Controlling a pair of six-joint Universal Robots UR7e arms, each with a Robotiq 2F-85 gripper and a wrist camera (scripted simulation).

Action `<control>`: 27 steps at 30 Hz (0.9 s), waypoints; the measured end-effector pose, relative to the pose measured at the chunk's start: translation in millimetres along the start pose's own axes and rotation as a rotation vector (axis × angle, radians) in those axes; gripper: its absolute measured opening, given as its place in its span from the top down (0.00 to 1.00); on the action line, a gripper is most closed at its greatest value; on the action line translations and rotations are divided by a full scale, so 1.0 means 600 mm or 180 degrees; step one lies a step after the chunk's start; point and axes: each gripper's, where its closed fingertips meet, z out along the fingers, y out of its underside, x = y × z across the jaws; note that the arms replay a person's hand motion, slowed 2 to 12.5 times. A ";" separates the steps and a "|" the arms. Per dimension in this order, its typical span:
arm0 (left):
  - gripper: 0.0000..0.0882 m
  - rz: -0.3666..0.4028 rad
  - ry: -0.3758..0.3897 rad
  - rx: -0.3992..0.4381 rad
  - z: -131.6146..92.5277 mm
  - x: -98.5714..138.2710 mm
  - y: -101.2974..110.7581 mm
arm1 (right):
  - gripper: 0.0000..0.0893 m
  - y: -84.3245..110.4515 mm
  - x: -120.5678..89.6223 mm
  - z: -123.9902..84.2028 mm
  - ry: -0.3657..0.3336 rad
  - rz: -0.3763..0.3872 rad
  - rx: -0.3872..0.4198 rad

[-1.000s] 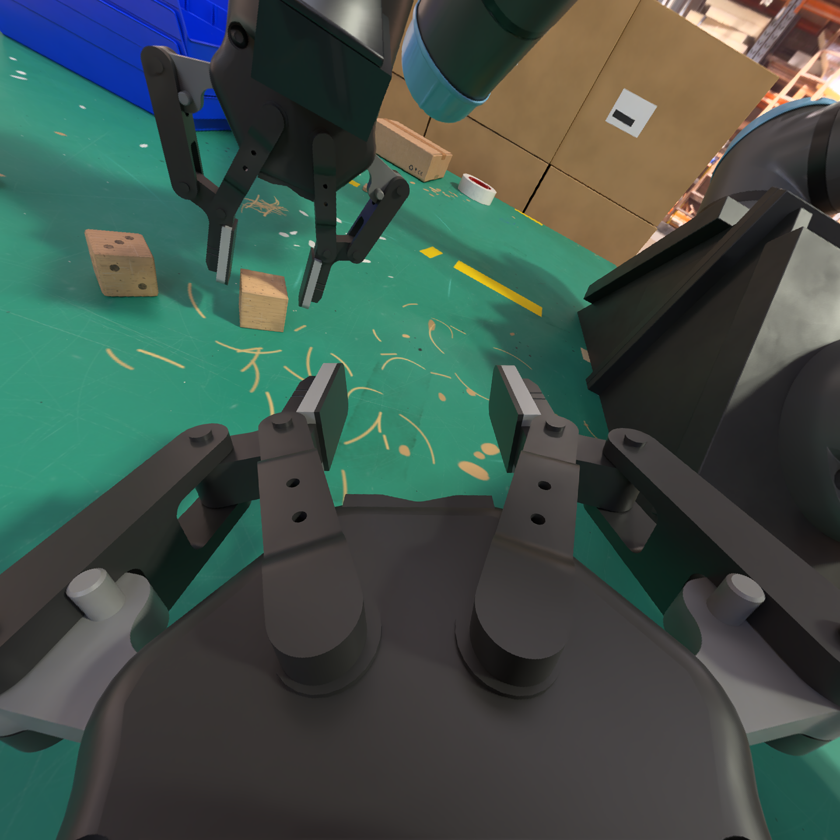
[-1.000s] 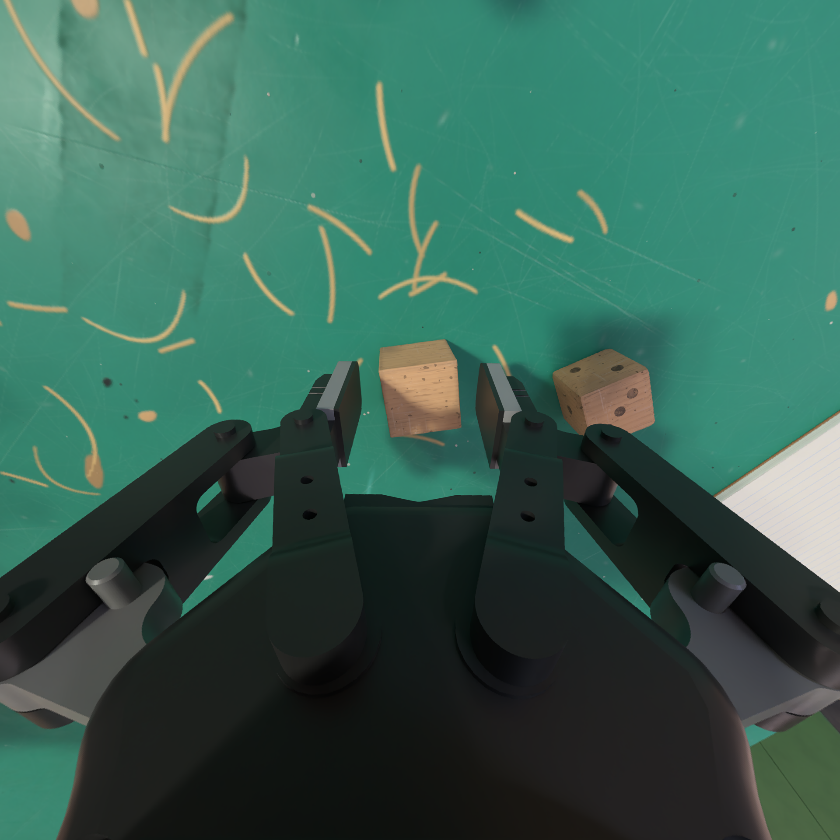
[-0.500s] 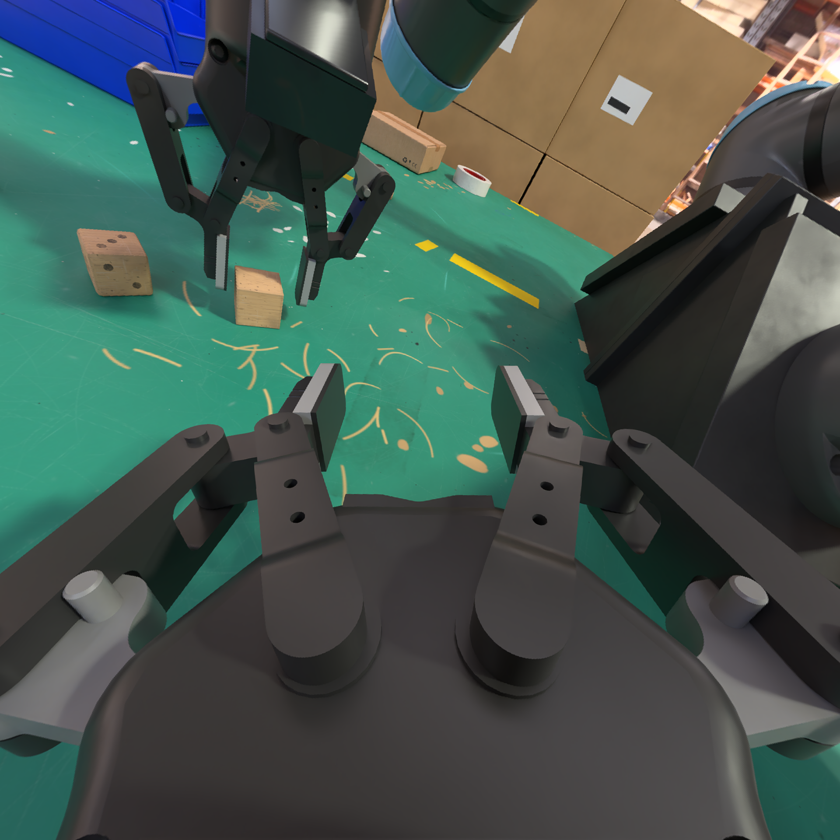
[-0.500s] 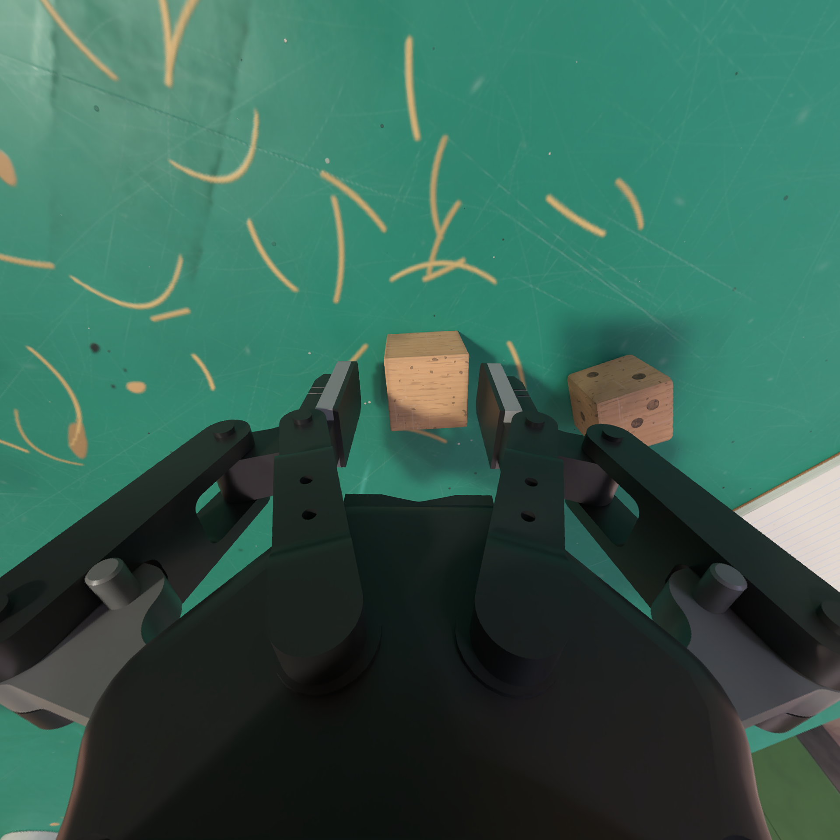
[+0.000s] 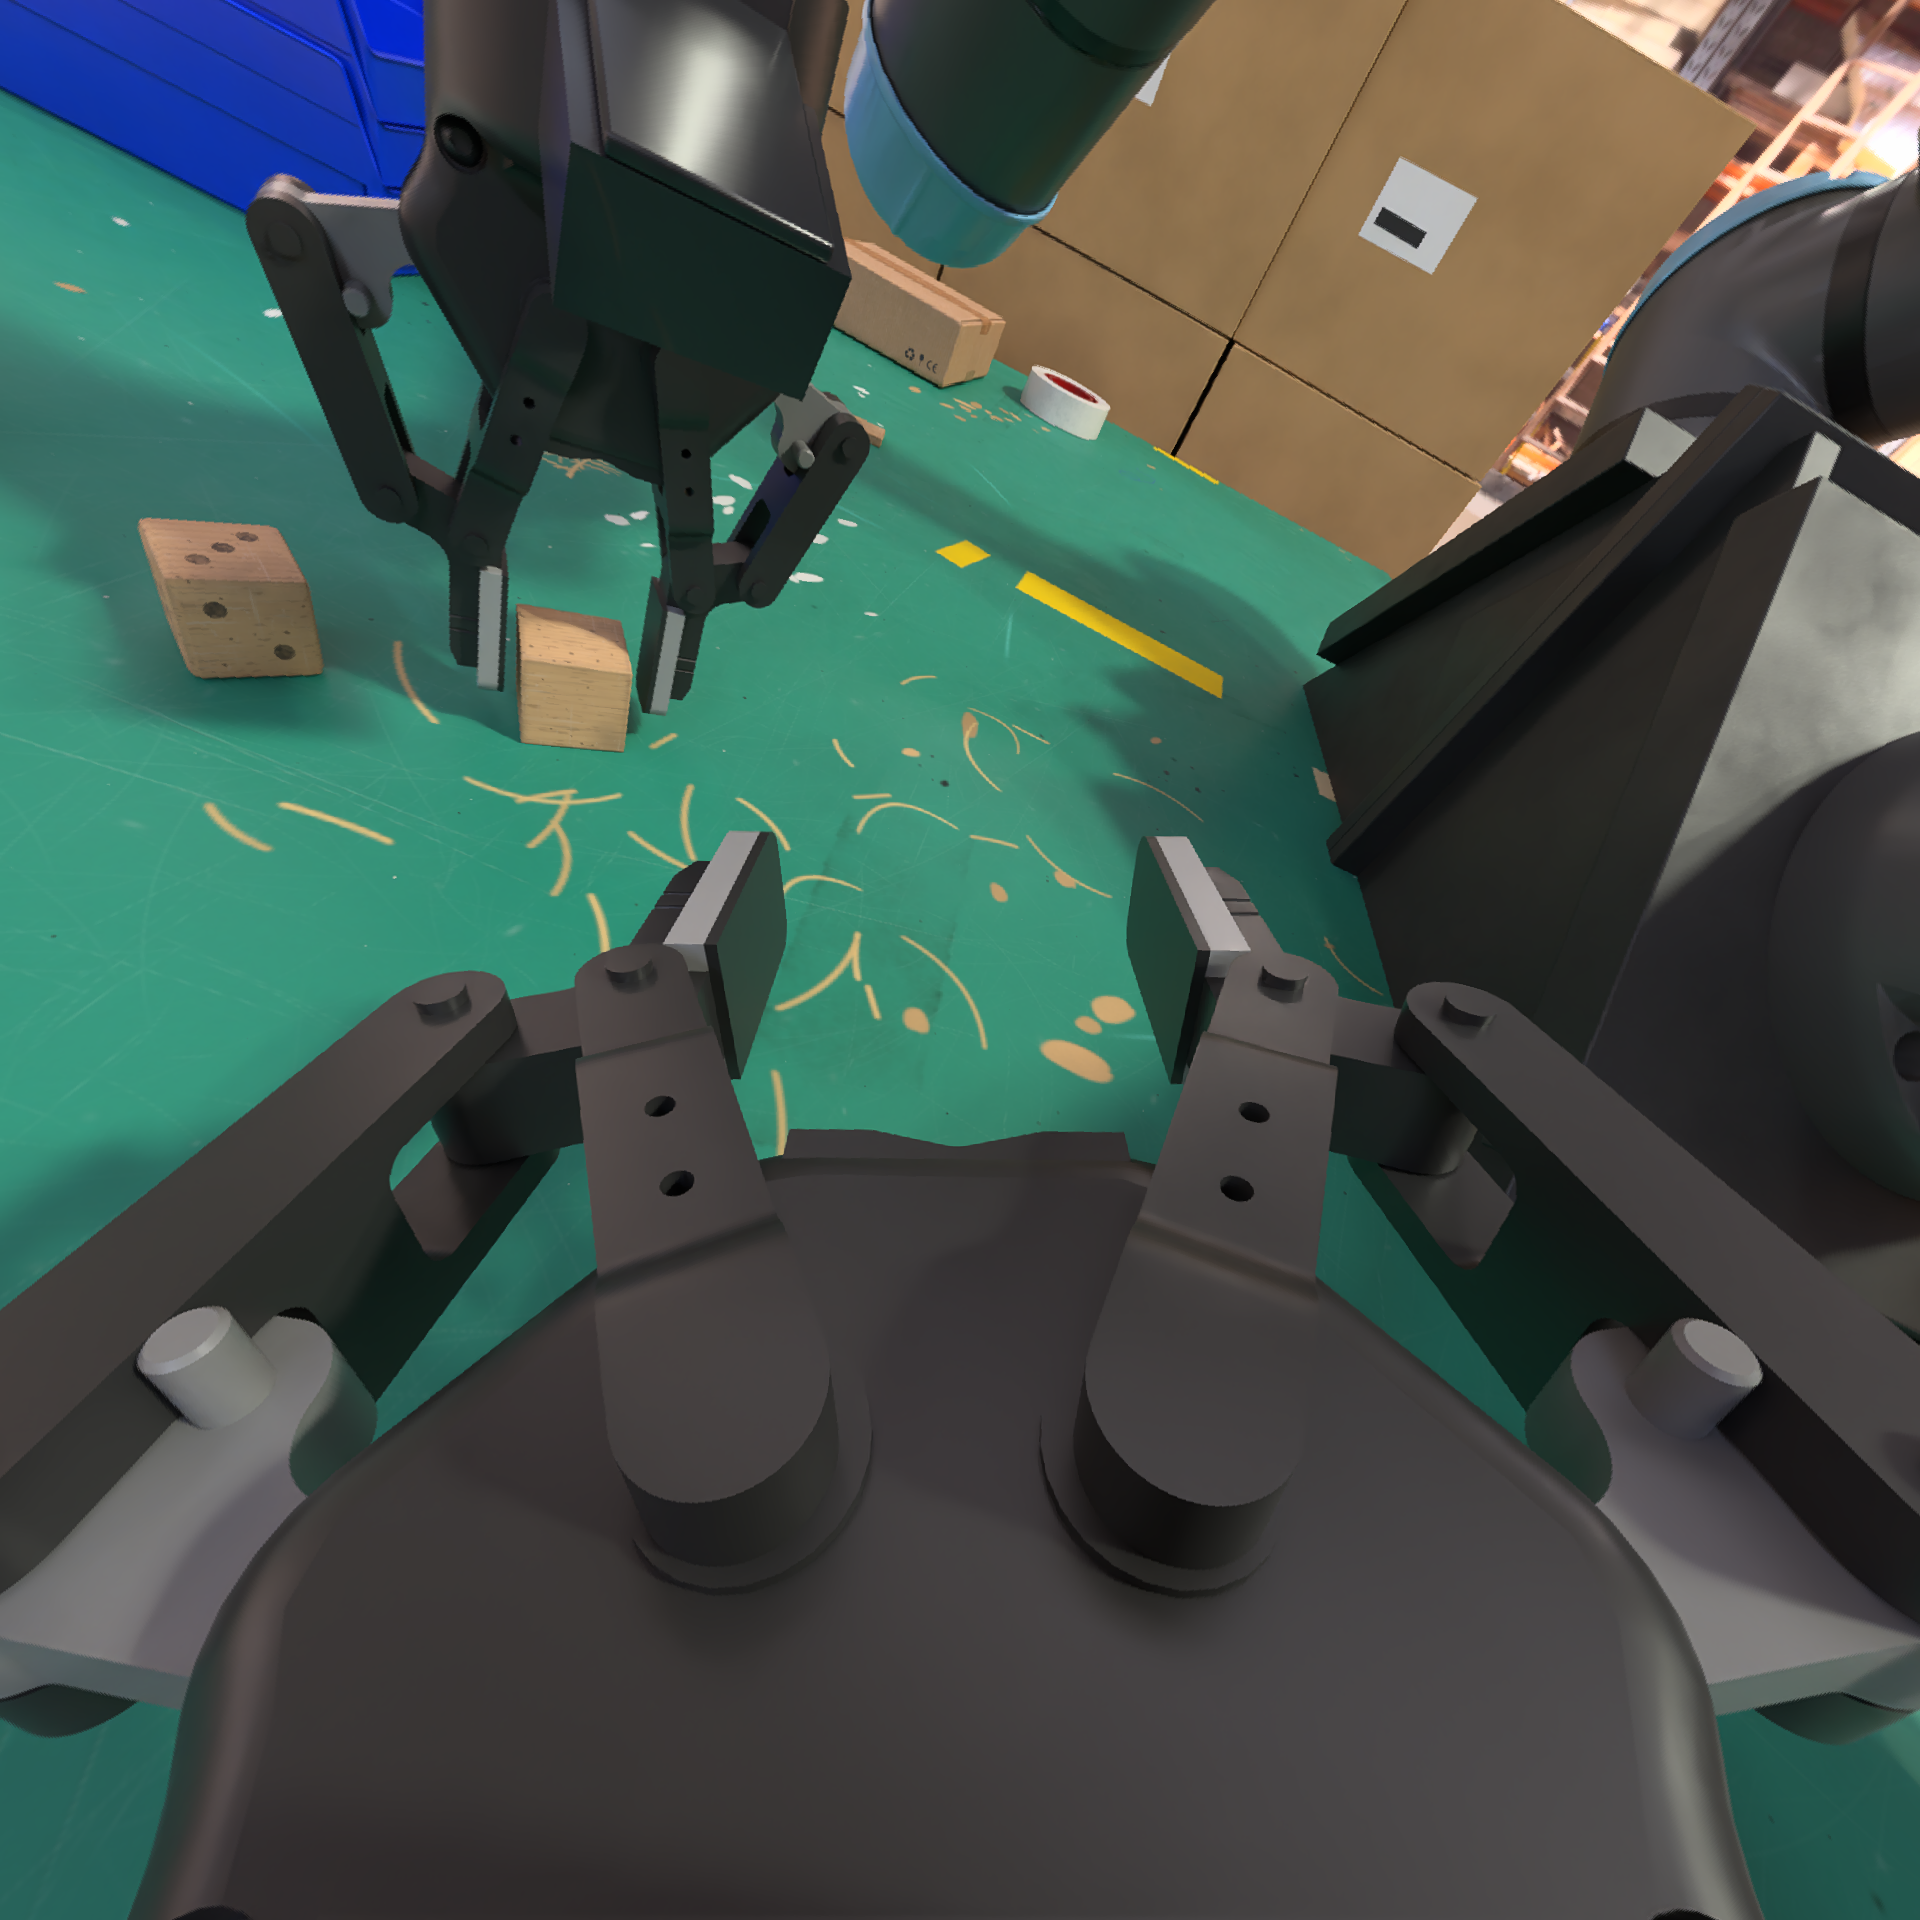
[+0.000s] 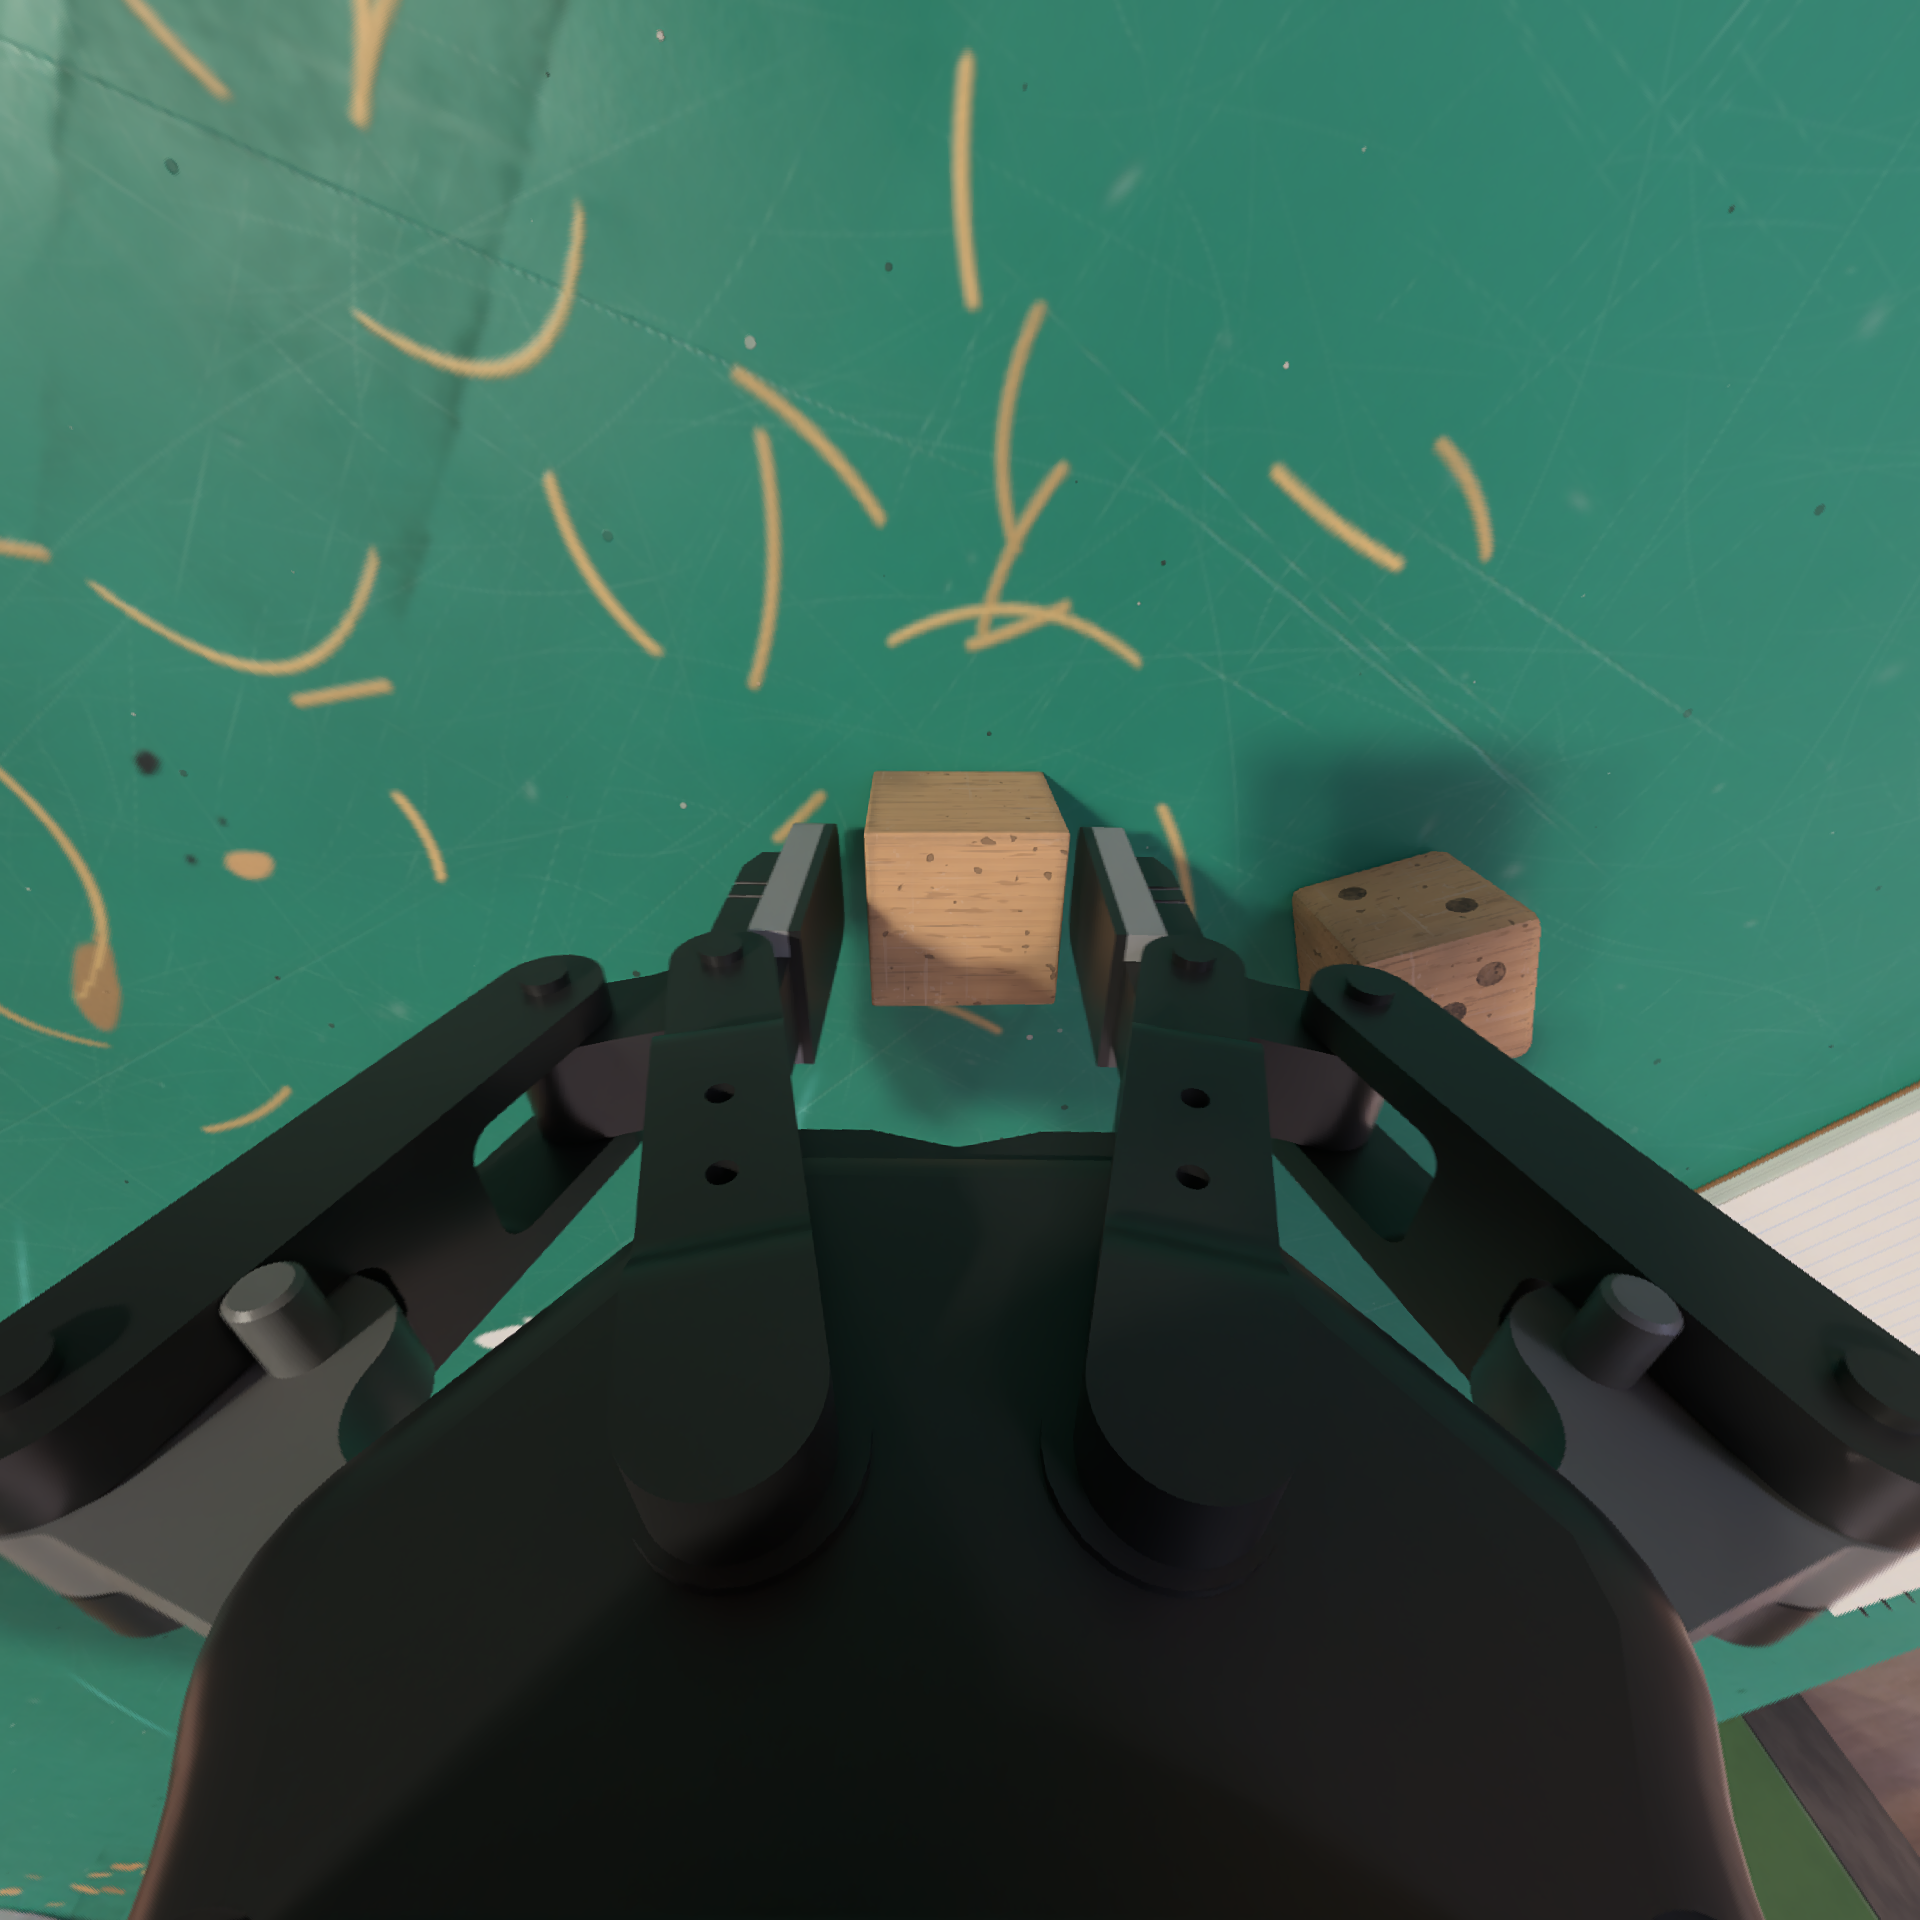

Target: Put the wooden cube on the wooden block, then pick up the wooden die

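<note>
The right wrist camera looks almost straight down on the green mat (image 6: 1455, 260) from close above, along its own fingers (image 6: 800, 904), so the wooden cube (image 6: 964, 894) fills the middle of its view. The left wrist camera sits farther back, and looks forward at a slant across the same mat (image 5: 208, 935) toward the cardboard boxes (image 5: 1455, 208). Both views share one small part of the scene: the cube (image 5: 574, 681), the wooden die (image 5: 231, 597) (image 6: 1418, 940) beside it, and the pale curved marks around them.
</note>
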 end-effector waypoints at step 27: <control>0.32 -0.0038 0.0004 -0.0035 0.002 -0.001 0.007 | 0.66 0.025 -0.039 -0.054 -0.0102 0.0771 0.0146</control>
